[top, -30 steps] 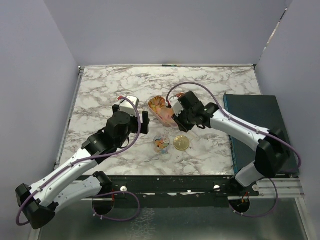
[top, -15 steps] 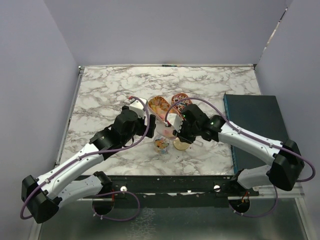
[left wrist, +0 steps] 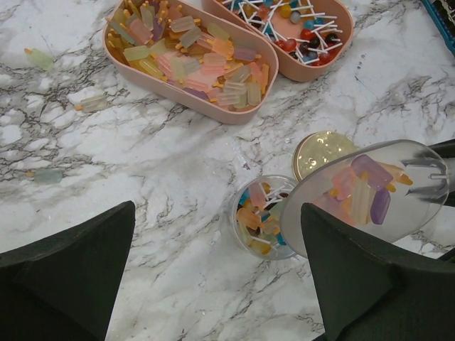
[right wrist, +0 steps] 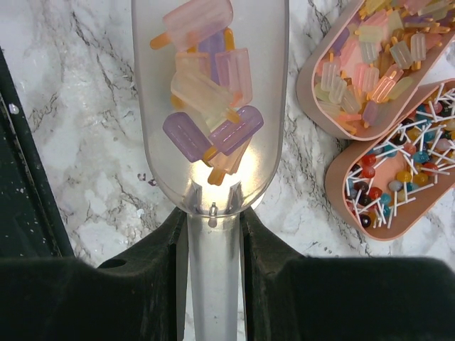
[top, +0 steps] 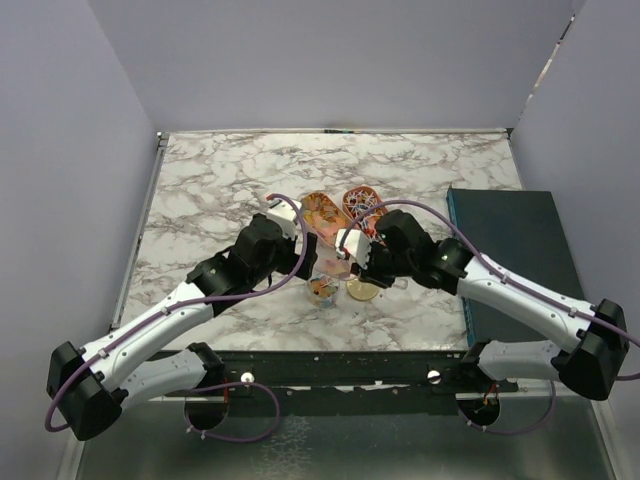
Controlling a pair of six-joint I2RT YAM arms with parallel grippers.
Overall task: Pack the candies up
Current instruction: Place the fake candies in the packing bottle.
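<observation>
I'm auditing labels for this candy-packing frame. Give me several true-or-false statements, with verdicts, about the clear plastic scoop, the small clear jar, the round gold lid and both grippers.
1. The right gripper holds a clear plastic scoop loaded with popsicle-shaped candies. True.
2. The round gold lid sits on the small clear jar. False: the lid lies on the marble tabletop beside the open jar.
3. The left gripper grips the jar. False: it is open and empty above the tabletop.
4. A few loose candies lie on the marble outside the pink oval trays. True.
</observation>
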